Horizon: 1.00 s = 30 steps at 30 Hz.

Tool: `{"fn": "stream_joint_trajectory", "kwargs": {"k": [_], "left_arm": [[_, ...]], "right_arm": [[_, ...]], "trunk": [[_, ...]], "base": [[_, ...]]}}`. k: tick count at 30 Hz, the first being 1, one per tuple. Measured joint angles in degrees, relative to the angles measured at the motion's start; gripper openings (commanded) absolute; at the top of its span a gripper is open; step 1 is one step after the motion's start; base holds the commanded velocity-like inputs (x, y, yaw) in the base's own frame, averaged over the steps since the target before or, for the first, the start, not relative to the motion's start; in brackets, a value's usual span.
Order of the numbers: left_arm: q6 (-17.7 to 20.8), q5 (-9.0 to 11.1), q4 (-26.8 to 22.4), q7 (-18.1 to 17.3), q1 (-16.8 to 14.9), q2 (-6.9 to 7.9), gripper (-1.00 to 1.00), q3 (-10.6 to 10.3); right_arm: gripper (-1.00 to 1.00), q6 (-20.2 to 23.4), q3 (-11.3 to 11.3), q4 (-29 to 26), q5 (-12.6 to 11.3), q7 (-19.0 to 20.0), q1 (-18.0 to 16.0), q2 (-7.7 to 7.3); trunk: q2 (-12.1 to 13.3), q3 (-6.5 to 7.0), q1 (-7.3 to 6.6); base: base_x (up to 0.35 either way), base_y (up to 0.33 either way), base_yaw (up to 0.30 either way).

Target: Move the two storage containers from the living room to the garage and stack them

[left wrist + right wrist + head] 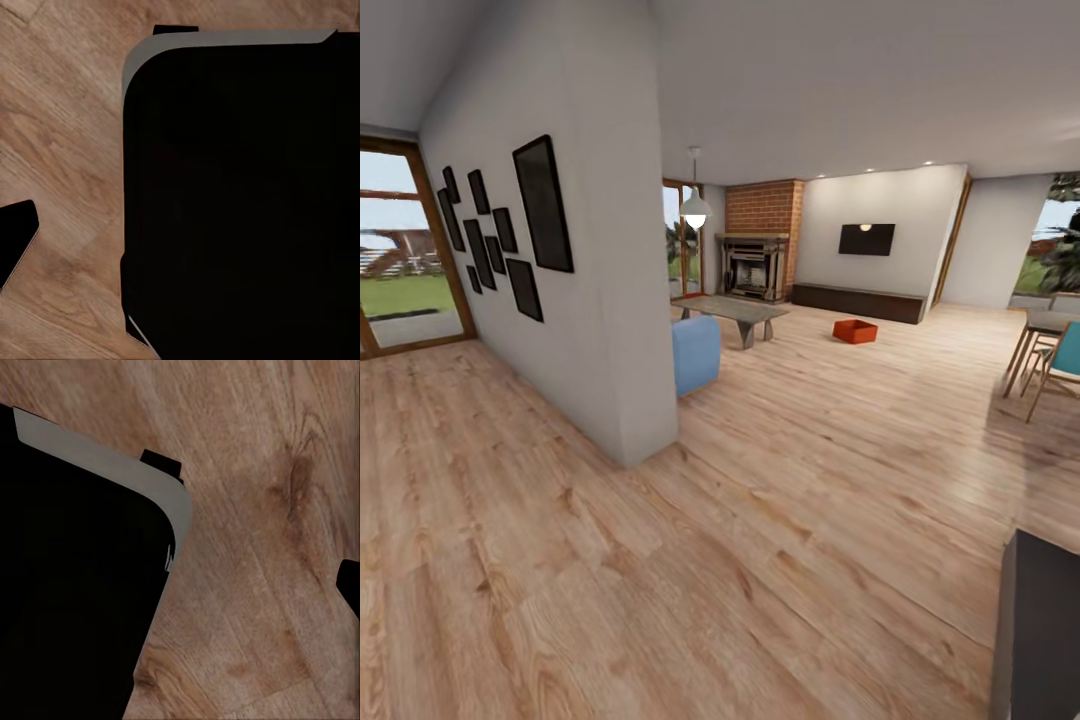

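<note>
One orange-red open-top storage container (855,331) sits on the light wood planks deep in the living room, in front of the dark low cabinet (858,301) and to the right of the glass coffee table (732,312). It is far from me, across a long stretch of planks. The garage and its floor are out of view. In the left wrist view a dark fingertip (16,238) shows at the frame edge, over wood beside my black base (240,195). The right wrist view shows a dark fingertip (350,585) and the same base (75,585).
A white partition wall (600,330) hung with black frames juts out at the left, with the blue sofa (695,352) behind its end. The brick fireplace (762,240) stands at the back. A dining table and chairs (1050,350) stand right. A dark block (1040,630) fills the lower right corner.
</note>
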Motion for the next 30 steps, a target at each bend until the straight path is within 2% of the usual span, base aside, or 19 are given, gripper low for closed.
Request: {"fn": "stream_joint_trajectory", "kwargs": {"k": [30], "left_arm": [[0.0, 0.0, 0.0, 0.0, 0.0, -0.05, 1.0, 0.0]], "right_arm": [[1.0, 0.0, 0.0, 0.0, 0.0, 0.0, 0.0, 0.08]], "trunk": [[0.0, 0.0, 0.0]], "base": [[0.321, 0.0, 0.0]]}}
